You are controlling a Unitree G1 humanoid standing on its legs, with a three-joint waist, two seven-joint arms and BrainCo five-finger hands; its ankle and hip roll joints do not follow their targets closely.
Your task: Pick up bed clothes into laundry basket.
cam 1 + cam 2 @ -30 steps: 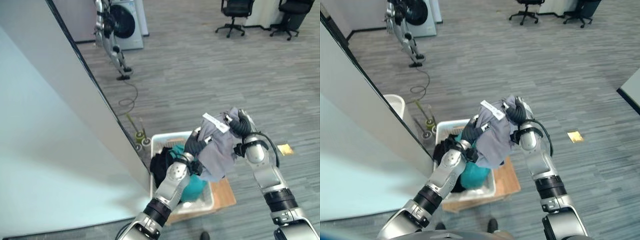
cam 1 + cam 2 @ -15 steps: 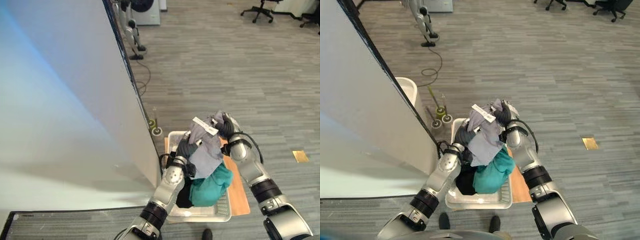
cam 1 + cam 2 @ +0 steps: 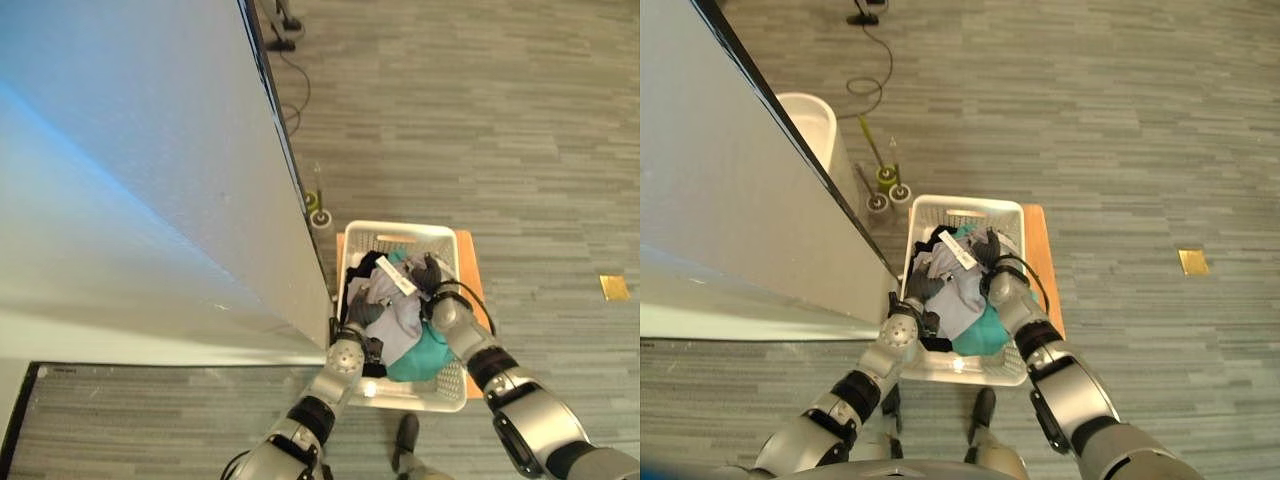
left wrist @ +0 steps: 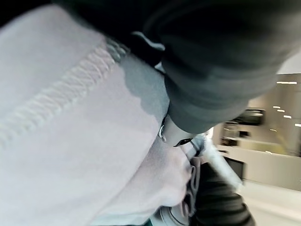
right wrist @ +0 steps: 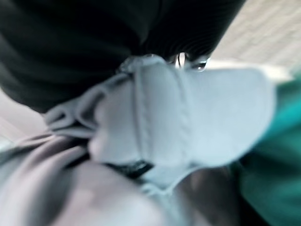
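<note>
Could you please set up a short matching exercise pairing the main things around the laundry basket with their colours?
Things:
1. laundry basket
2. garment held by both hands
3. garment low in the basket
4. board under the basket

Colours:
a. teal
b. orange-brown
c. white
d. light grey

Pairs: 1-c, 2-d, 3-a, 4-b

The laundry basket [image 3: 965,212] sits on the floor [image 3: 1120,130] just right of the white partition, atop a board [image 3: 1040,260]. In it lies a garment [image 3: 962,290] over other clothes [image 3: 978,335], the left hand [image 3: 920,288] at its left edge and the right hand [image 3: 990,250] at its right.
</note>
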